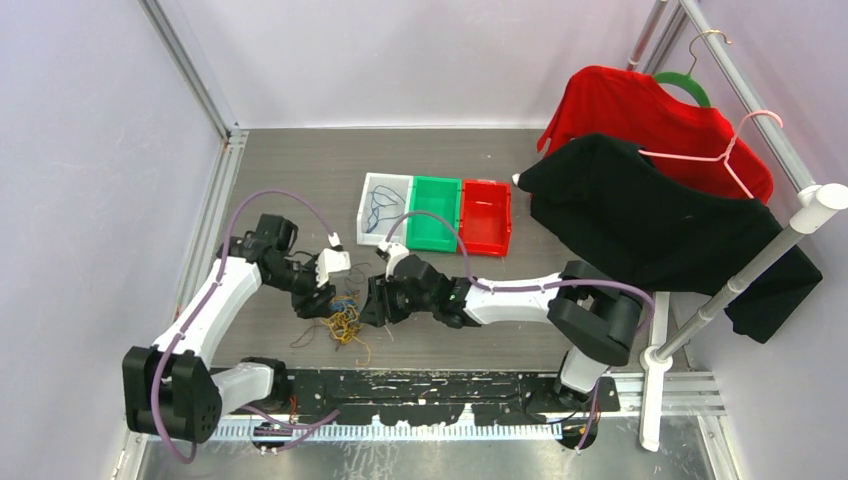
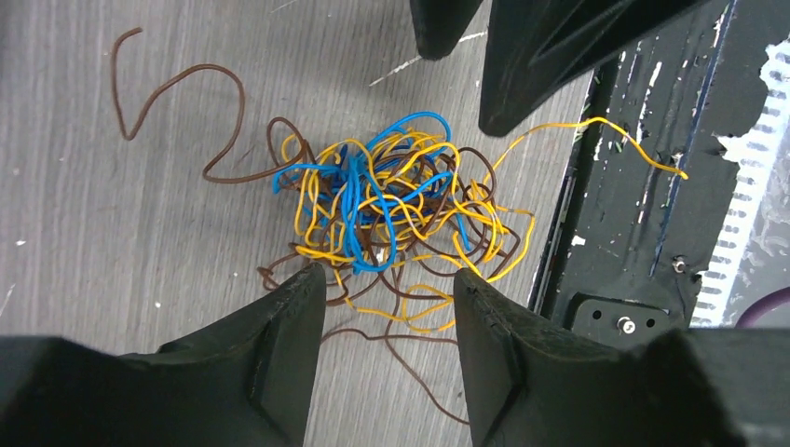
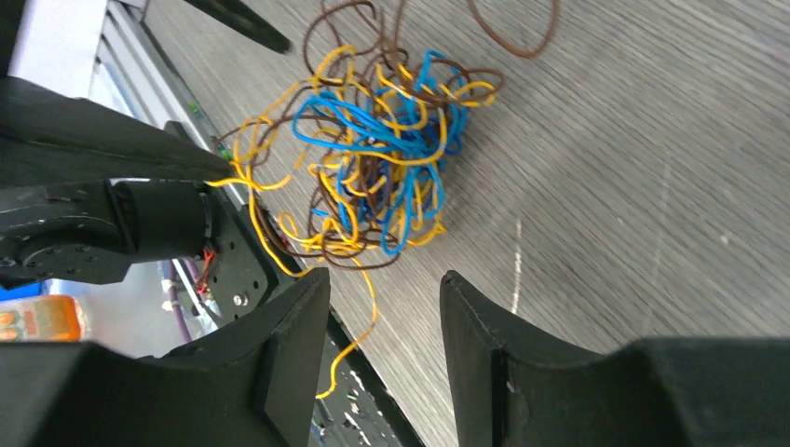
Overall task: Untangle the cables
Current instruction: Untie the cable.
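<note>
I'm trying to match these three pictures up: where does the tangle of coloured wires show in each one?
Top external: the tangle of wires lies below centre, left of the middle.
Left wrist: the tangle fills the middle of the picture.
Right wrist: the tangle sits in the upper middle.
Shared landmark: the chipped black base plate beside it.

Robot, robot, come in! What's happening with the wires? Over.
Left gripper, right gripper open, empty. Cables one tangled clump. Yellow strand trails onto black plate.

Pale lilac walls enclose a grey wood-grain surface. A red shirt and black shirt hang at right.
</note>
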Robot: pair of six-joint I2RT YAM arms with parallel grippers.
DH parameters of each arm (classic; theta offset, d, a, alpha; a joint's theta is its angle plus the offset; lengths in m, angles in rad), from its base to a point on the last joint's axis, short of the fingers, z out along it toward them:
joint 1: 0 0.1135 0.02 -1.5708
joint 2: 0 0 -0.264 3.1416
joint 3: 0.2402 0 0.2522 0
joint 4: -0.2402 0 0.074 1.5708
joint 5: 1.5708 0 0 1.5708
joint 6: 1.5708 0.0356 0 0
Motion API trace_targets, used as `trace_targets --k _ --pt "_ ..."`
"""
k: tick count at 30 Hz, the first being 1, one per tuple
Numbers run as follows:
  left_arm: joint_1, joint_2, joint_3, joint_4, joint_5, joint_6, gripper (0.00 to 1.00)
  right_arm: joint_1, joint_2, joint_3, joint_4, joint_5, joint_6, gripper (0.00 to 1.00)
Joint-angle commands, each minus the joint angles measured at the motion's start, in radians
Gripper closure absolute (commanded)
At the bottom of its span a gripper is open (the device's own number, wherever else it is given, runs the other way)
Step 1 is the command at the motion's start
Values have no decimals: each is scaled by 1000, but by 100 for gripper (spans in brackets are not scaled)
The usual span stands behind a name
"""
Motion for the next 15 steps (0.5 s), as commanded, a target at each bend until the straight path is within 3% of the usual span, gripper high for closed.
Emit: trace_targets --k 1,9,15 --pt "-7 27 -42 52 59 38 47 0 31 87 131 -52 -34 48" --pt "-13 35 -100 118 62 53 50 14 112 115 194 -66 -46 50" --pt "-20 31 -128 243 32 -24 64 20 181 148 186 -31 -44 75"
